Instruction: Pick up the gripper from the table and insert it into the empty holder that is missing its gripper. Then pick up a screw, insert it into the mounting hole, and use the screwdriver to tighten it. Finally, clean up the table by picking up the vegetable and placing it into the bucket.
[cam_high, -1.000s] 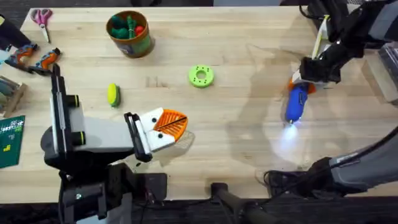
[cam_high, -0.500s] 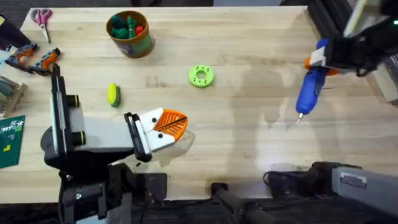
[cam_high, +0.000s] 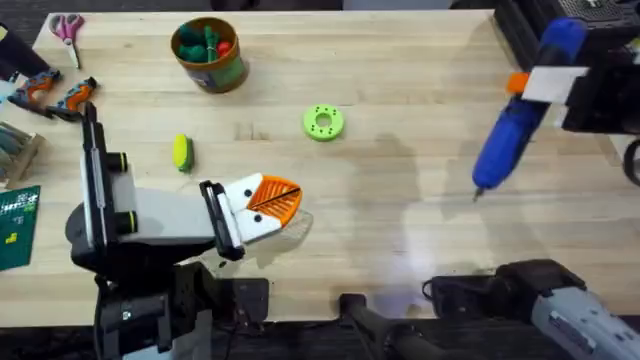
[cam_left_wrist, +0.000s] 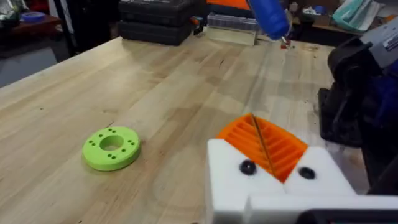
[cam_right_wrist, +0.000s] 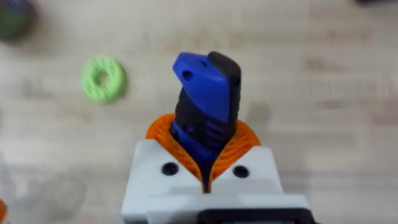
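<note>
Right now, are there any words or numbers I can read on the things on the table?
None can be read.
The green circuit board at the table's left edge has small yellow and white markings, too small to read.
The blue screwdriver, held in the right gripper, shows no label.
The bucket, the lime-green disc and the vegetable carry no writing.

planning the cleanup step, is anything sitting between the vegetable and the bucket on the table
Nothing visible does. The vegetable lies on bare wood, and the table stays open up to the bucket. The green disc sits off to the side, out of that path.
</note>
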